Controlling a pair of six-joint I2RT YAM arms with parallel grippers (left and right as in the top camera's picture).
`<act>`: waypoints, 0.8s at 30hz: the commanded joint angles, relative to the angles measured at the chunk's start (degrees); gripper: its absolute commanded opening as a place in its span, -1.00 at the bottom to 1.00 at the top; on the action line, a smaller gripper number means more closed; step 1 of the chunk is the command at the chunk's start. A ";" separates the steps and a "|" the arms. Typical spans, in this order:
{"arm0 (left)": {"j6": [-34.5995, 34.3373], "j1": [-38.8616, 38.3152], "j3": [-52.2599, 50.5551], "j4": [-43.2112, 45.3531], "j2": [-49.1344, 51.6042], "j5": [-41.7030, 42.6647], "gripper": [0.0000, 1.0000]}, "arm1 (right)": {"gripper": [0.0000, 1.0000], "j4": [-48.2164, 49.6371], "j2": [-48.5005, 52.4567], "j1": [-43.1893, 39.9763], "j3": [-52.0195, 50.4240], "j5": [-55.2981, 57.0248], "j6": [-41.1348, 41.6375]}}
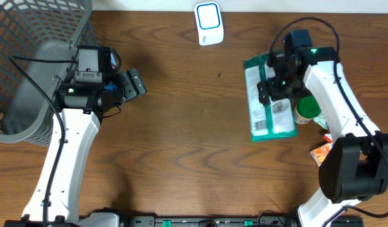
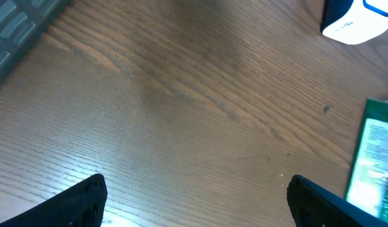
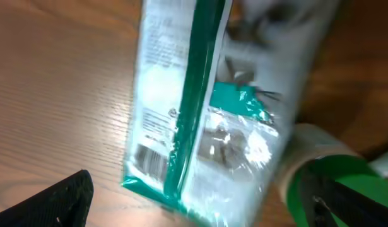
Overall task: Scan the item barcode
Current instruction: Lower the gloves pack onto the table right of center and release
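The green-and-white packet (image 1: pixel 269 104) lies flat on the worktop (image 1: pixel 194 157), right of centre, with a barcode (image 3: pixel 149 161) on its upturned face. The right tool (image 1: pixel 279 88) hangs over it, fingers wide apart. A green-lidded tub (image 1: pixel 306 110) touches its right edge. A white scanner (image 1: pixel 208 23) sits at the far edge. The left tool (image 1: pixel 134 84) is spread open over bare wood, beside a grey mesh basket (image 1: pixel 17 38).

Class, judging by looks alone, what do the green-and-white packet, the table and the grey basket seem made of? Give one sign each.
Packet: glossy plastic film, likely; crinkles and glare.
Table: wood or wood-look laminate, matte; grain lines.
Basket: grey mesh, plastic or coated wire; unclear.
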 commanded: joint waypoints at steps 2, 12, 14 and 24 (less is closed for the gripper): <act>0.31 0.02 0.13 -0.20 0.44 -0.57 0.84 | 0.98 -1.40 -0.39 -0.13 7.56 -0.48 0.39; 0.33 0.02 0.13 -0.20 0.44 -0.57 0.84 | 0.99 -1.70 -0.37 -0.07 8.55 -0.46 0.39; 0.33 0.02 0.13 -0.20 0.44 -0.57 0.84 | 0.98 -1.70 -0.37 -0.07 8.55 -0.46 0.39; 0.33 0.02 0.13 -0.20 0.44 -0.57 0.84 | 0.98 -1.70 -0.37 -0.07 8.55 -0.46 0.39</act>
